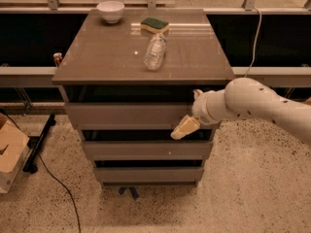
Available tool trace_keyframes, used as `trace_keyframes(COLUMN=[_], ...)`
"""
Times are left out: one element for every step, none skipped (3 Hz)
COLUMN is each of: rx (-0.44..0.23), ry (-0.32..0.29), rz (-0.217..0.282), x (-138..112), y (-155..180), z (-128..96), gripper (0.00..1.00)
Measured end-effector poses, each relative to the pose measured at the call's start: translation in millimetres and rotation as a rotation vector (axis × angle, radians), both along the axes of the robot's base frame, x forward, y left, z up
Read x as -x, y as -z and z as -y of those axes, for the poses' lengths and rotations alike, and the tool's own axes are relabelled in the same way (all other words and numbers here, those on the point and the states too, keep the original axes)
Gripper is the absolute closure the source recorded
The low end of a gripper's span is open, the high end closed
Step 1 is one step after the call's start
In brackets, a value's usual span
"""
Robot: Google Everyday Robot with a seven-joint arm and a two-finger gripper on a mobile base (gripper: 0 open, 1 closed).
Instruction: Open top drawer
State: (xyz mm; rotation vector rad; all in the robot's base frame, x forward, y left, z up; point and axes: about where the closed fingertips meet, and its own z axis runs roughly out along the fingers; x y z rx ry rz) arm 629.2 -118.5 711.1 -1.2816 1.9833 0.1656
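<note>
- Lower left of frame: a box [8, 152] stands on the floor, well apart from the cabinet. It has no bearing on the task.
- Upper centre: on the cabinet top [97, 57] are a bowl [111, 9], a sponge [154, 24] and a bottle [155, 52] lying on its side. Judged a minor risk: the bottle could roll if the cabinet is jolted.
- Centre: the top drawer [126, 114] sits directly under the cabinet top, the widest of three fronts, plain and without a handle. None of its interior shows, only a dark gap above the front. Judged shut or very nearly so; the opening is not yet done.
- Lower centre: the middle drawer [146, 149] and the bottom drawer [146, 174] both appear closed.
- Right of centre: the gripper [183, 128] is at the lower right corner of the top drawer's front, over the dark gap below that front. Contact cannot be confirmed. The gripper is set wide.
- Right: the arm [257, 103] enters from the right edge of the frame.
- Outstanding, as judged: secure a hold on the front's lower edge, then draw it out. The whole travel remains.
</note>
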Motion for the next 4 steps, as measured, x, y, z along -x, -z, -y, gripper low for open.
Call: trace_keyframes(rx=[-0.013,-0.027,-0.037,-0.021], ry=[-0.024,-0.057,-0.100,-0.133], rz=[-0.024,-0.055,-0.090,-0.131], x=[-22.8,-42.5,-51.7,-41.6], y=[16.2,32.7,46.1,56.5], z=[-11.7,-27.2,-38.1,-35.4], gripper=[0.00,0.00,0.15,0.38])
